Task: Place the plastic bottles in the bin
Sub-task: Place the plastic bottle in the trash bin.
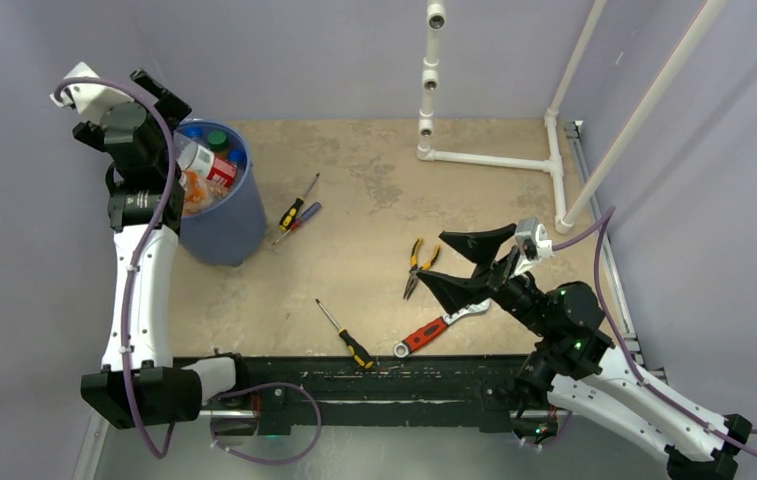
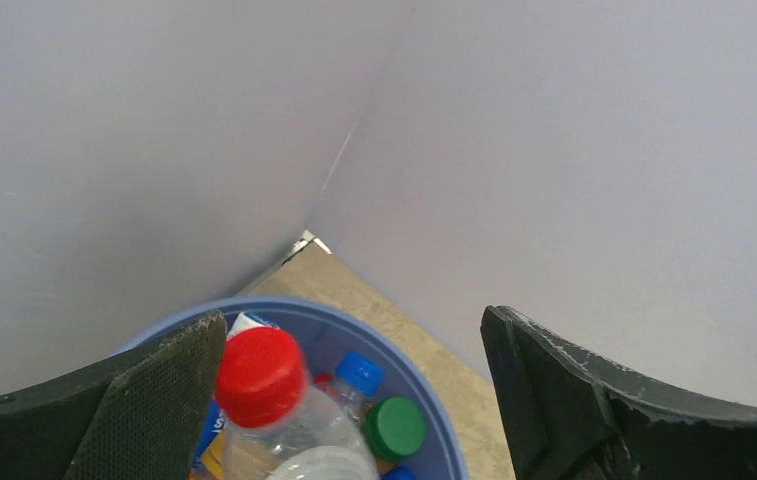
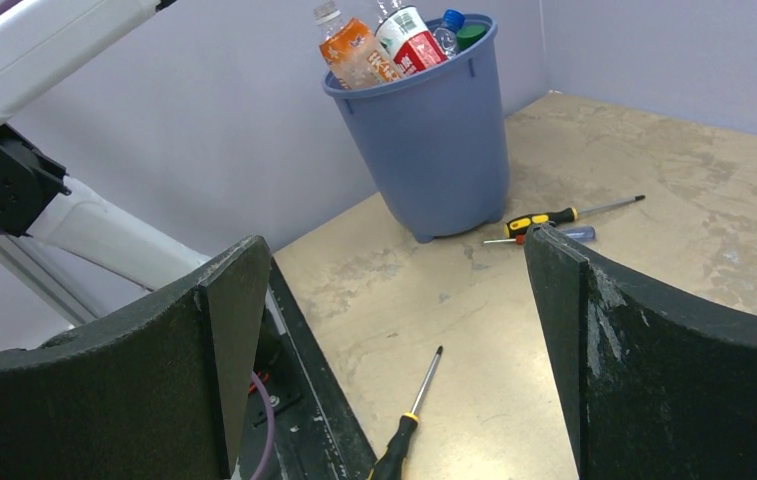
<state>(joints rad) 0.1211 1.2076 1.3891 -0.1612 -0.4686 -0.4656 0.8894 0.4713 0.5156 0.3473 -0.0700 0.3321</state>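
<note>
Tan tabletop (image 1: pixel 374 200): plastic bottles (image 1: pixel 204 165) piled in bin (image 1: pixel 224 225), far left, caps up. Left gripper (image 2: pixel 352 330) directly above it, jaws apart, red-capped bottle (image 2: pixel 264 375) just below. Right gripper (image 3: pixel 396 245) spread wide, near right, well apart.

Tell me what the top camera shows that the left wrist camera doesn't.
Only the top camera shows the pliers, wrench and three screwdrivers. Only the left wrist camera shows the red-capped bottle between the open left jaws. Both show the blue bin and the green-capped bottle inside it.
</note>
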